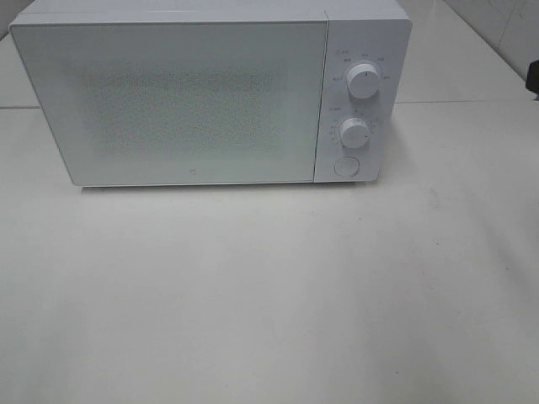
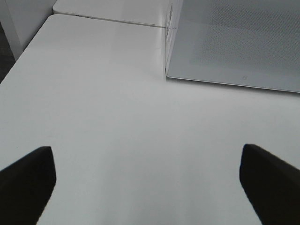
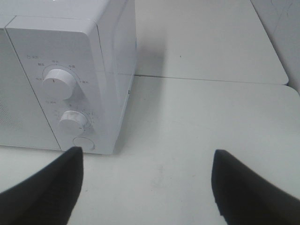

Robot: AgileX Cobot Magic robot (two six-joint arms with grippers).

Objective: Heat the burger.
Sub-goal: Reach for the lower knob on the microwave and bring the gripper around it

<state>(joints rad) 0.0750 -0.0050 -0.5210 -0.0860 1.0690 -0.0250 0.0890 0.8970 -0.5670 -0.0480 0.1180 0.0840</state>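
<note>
With left gripper [image 2: 149, 183] and right gripper [image 3: 150, 187] both spread and empty, we should squarely press the microwave's [image 1: 185, 101] round button [image 3: 83, 143], just ahead of the right gripper.

You are viewing a lab-style test station. A white microwave [image 1: 177, 101] with two dials [image 1: 364, 81] stands on a plain white bench [image 1: 269, 295]. A second bench [image 3: 201, 37], equally plain and white, butts against the first.

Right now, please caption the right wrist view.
Open right gripper before the white microwave, near its two dials.
</note>
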